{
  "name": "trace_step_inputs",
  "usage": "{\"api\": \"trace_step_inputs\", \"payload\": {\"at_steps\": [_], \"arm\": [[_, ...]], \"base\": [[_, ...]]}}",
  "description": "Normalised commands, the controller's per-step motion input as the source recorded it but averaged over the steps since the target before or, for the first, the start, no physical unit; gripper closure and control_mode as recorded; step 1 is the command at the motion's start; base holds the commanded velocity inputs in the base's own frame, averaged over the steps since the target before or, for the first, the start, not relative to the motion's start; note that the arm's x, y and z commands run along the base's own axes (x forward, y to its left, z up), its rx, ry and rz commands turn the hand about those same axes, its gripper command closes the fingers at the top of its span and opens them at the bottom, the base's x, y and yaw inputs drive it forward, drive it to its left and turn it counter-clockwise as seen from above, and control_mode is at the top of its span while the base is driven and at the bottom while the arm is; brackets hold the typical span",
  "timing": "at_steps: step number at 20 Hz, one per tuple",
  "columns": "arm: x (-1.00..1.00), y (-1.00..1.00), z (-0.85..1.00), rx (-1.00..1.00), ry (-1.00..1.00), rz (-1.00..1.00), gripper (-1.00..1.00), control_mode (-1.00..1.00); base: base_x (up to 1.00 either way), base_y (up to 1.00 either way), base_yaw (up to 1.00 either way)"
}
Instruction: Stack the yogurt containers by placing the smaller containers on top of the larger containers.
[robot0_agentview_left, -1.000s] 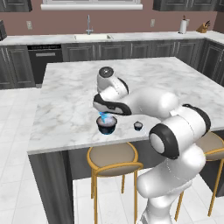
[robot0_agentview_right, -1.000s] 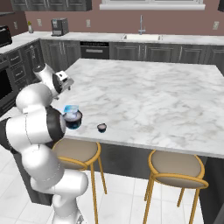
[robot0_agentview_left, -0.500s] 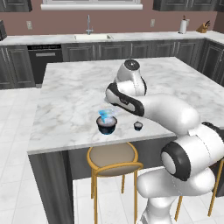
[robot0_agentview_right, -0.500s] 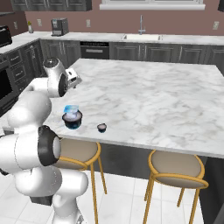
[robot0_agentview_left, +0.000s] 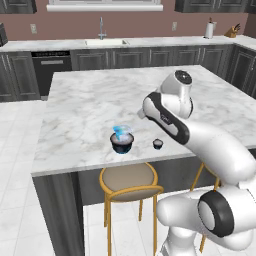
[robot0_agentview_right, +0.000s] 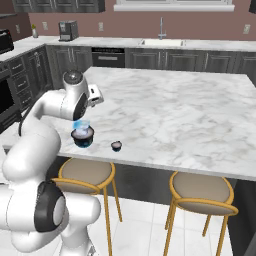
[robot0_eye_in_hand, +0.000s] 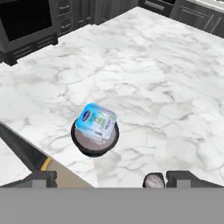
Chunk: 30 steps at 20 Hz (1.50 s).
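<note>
Label on light-blue cup (robot0_eye_in_hand: 96, 121): I see a printed lid with a blue oval mark and green and white patches; the writing is too small for me to read.
Light-blue cup, look: translucent, squarish with rounded corners from my hand view, paler than the cup beneath it.
Light-blue cup, place: sitting on top of the wide dark cup (robot0_eye_in_hand: 95, 143), slightly tilted; in the left base view it stands above that cup's rim.
Wide dark cup, look: round, dark navy-black body, a pale pinkish top showing around the blue cup.
Wide dark cup, place: on the marble island counter (robot0_agentview_left: 90, 105), near its front edge, above a round stool (robot0_agentview_left: 128, 178).
Tiny dark cup (robot0_agentview_left: 158, 144), look: dark body, pale top, no marking I can make out.
Tiny dark cup, place: on the counter just beside the stacked pair, apart from it, nearer the second stool in the right base view.
Gripper (robot0_eye_in_hand: 109, 179): raised above the counter, fingertips (robot0_eye_in_hand: 40, 179) set wide apart, nothing between them.
</note>
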Motion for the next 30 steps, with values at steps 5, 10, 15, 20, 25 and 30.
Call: {"api": "trace_step_inputs", "payload": {"at_steps": [5,10,15,20,25,30], "arm": [[-0.32,-0.37,0.17,0.09,0.03,-0.15,-1.0,-1.0],[-0.12,-0.24,0.2,0.07,0.02,-0.17,-1.0,-1.0],[-0.13,-0.13,0.16,0.11,0.05,-0.19,-1.0,-1.0],[-0.18,-0.07,0.15,0.19,0.11,-0.17,-1.0,-1.0],[-0.15,-0.17,0.08,0.15,0.13,-0.14,-1.0,-1.0],[-0.08,-0.19,-0.01,0.03,0.07,-0.09,-1.0,-1.0]], "base": [[0.0,0.0,0.0],[0.0,0.0,0.0],[0.0,0.0,0.0],[0.0,0.0,0.0],[0.0,0.0,0.0],[0.0,0.0,0.0]]}}
